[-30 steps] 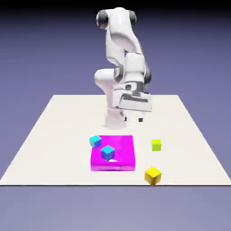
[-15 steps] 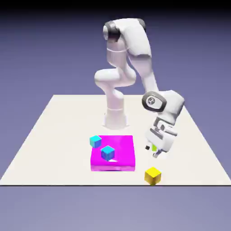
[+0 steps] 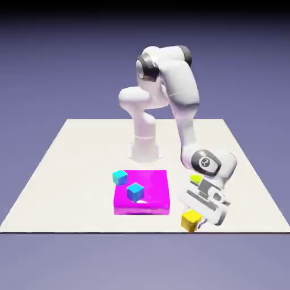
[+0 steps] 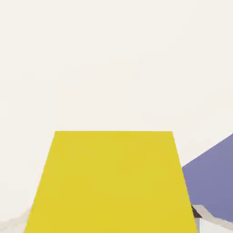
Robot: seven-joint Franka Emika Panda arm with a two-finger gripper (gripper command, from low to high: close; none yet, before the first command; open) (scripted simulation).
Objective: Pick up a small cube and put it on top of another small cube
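Note:
A yellow cube (image 3: 190,220) rests near the table's front edge, to the exterior view's right of the middle. My gripper (image 3: 195,218) has come down tilted over it, and its fingers straddle the cube. The hand view is filled low down by the yellow cube (image 4: 111,182), with a grey fingertip (image 4: 202,219) just showing at each side, so the gripper reads as open around it. A lime-green cube (image 3: 196,179) peeks out behind the arm's wrist. A cyan cube (image 3: 119,177) and a blue cube (image 3: 135,192) sit further left.
A flat magenta slab (image 3: 153,195) lies mid-table; the blue cube stands on it and the cyan cube is at its far-left corner. The table's front edge (image 3: 141,231) runs just below the yellow cube. The hand view shows the backdrop (image 4: 214,177) beyond that edge.
The arm swung from above the table's middle toward the exterior view's right and down, passing the lime-green cube, and now its gripper sits around the yellow cube. No cube has moved.

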